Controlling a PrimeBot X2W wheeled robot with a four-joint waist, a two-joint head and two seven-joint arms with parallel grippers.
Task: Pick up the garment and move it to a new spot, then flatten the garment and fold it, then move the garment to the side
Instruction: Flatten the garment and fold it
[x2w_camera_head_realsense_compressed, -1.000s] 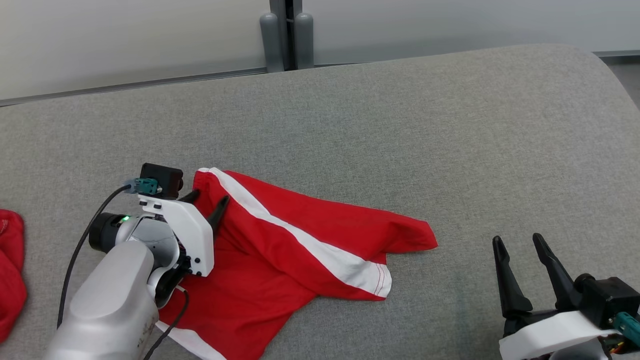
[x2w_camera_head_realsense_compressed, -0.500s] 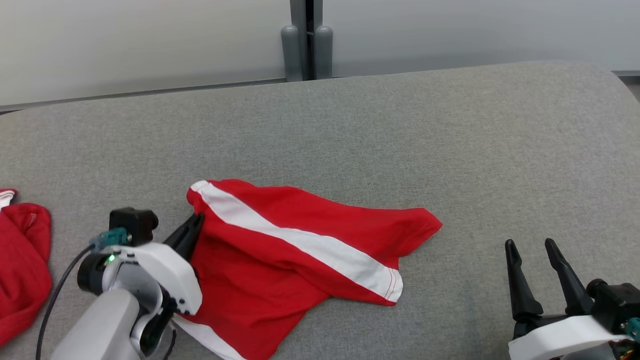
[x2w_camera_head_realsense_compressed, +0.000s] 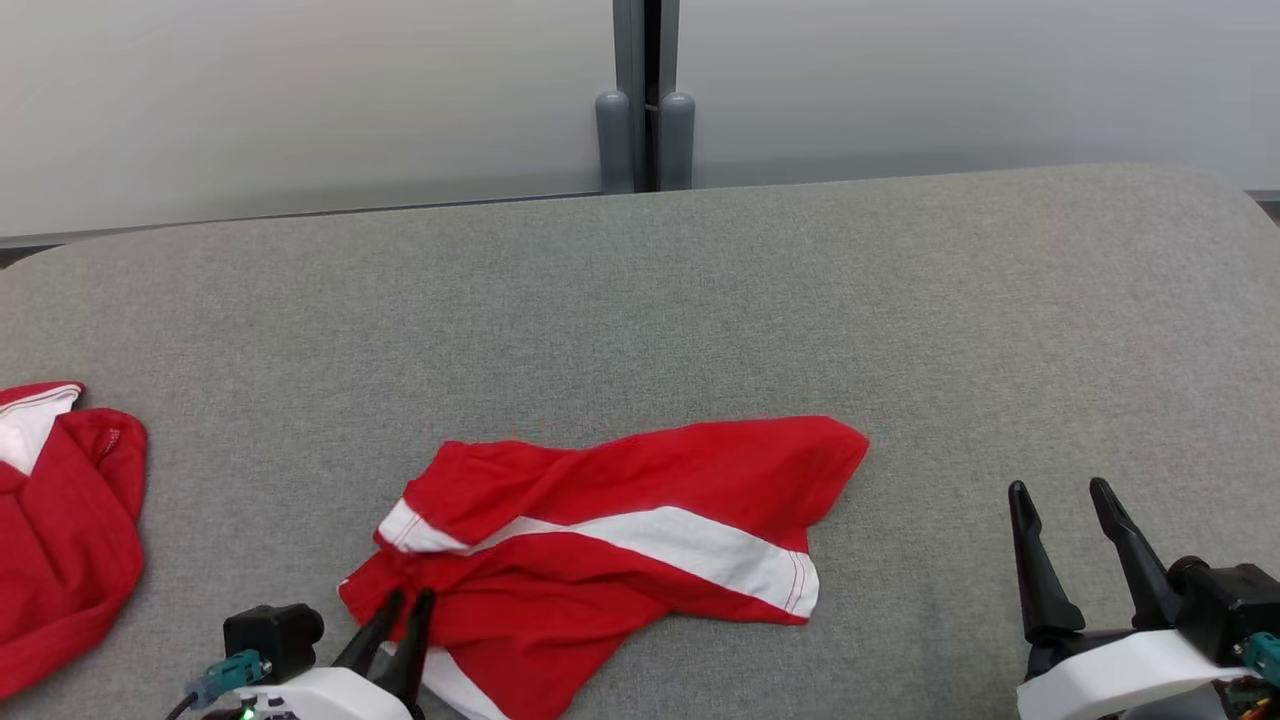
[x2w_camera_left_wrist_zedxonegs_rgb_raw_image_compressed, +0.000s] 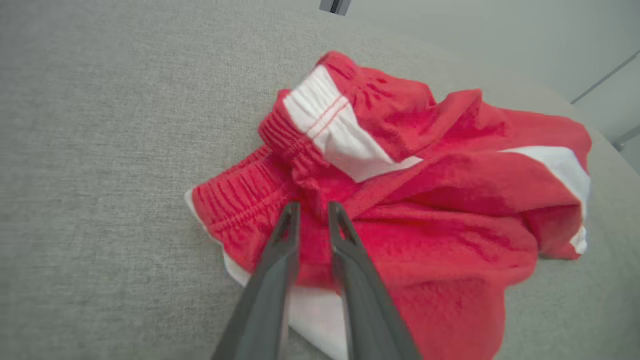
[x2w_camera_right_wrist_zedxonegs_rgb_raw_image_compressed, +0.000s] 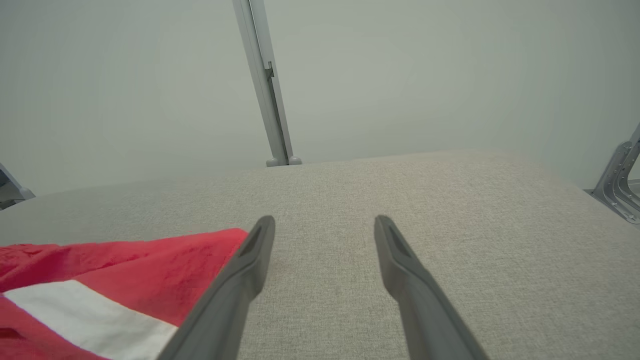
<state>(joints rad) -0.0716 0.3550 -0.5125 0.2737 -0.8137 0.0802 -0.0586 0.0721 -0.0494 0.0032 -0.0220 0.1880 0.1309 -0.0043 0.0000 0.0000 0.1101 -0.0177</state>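
The garment (x2w_camera_head_realsense_compressed: 640, 480), a pair of red shorts with a white stripe, lies crumpled on the grey padded surface (x2w_camera_head_realsense_compressed: 700, 300) at lower centre. My left gripper (x2w_camera_head_realsense_compressed: 408, 598) is at its left end, the two dark fingers drawn close together on the bunched elastic waistband. Seen from the left wrist, the gripper (x2w_camera_left_wrist_zedxonegs_rgb_raw_image_compressed: 312, 206) pinches red cloth of the garment (x2w_camera_left_wrist_zedxonegs_rgb_raw_image_compressed: 450, 200) between its tips. Well to the right of the shorts, my right gripper (x2w_camera_head_realsense_compressed: 1060, 490) stands open and holds nothing. Through the right wrist camera, the gripper (x2w_camera_right_wrist_zedxonegs_rgb_raw_image_compressed: 325, 222) hovers over bare grey fabric, with the garment (x2w_camera_right_wrist_zedxonegs_rgb_raw_image_compressed: 125, 265) at its lower left.
A second red and white garment (x2w_camera_head_realsense_compressed: 60, 540) lies at the left edge of the surface. Grey posts (x2w_camera_head_realsense_compressed: 645, 130) and a pale wall stand behind the far edge. Bare grey surface stretches across the back and right.
The left gripper has pulled back toward me with the waistband corner, folding the shorts' left end over and bunching them. The head camera has tilted up. The right gripper has stayed in place.
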